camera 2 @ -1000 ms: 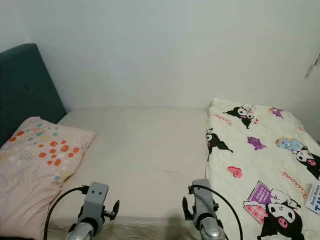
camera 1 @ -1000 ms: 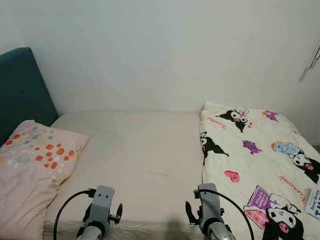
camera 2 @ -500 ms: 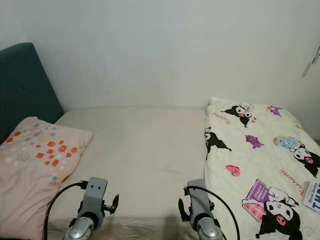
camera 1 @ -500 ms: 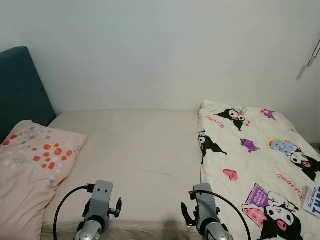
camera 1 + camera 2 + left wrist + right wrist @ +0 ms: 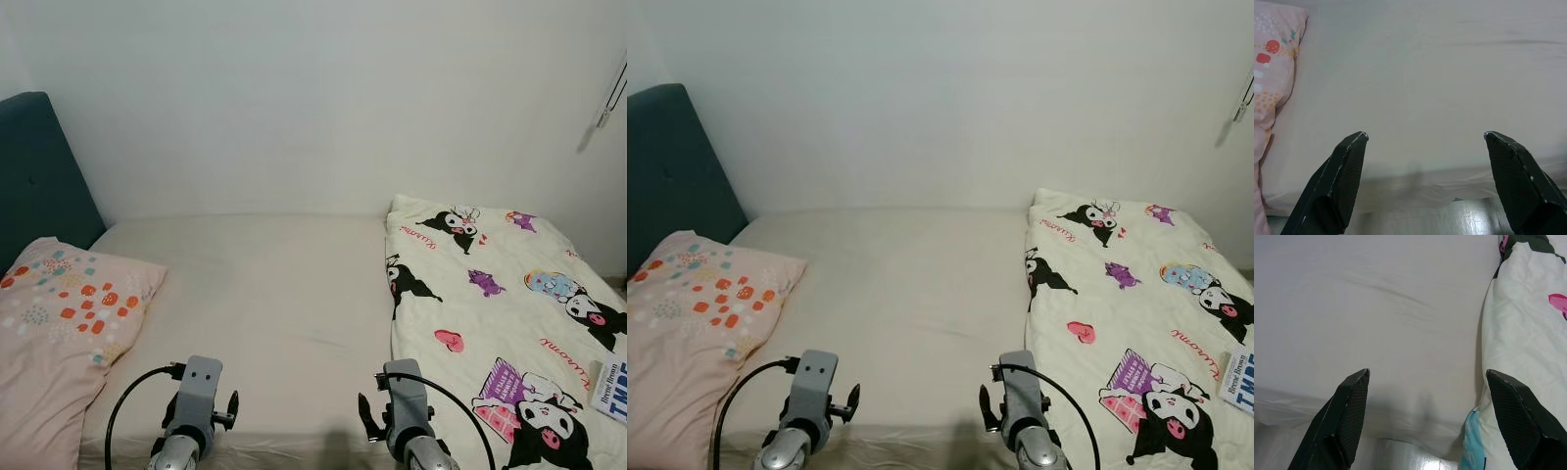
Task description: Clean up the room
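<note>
While both hands hang released at the bed's (image 5: 265, 294) near edge, the folded quilt (image 5: 490, 313) lies just beside the right hand (image 5: 1425, 416), its long axis running away toward the wall, so the left hand (image 5: 1422, 181) is farther

One bed (image 5: 265, 294) is showing, carrying one pink pillow (image 5: 59, 333) with coloured spots, one cartoon-print blanket (image 5: 490, 323) and one book (image 5: 609, 390) lying on that blanket. One dark teal headboard (image 5: 39, 176) is standing at the pillow end. Two robot hands are counting in, the left hand (image 5: 1425, 181) and the right hand (image 5: 1425, 418), each showing two black fingers spread apart.
</note>
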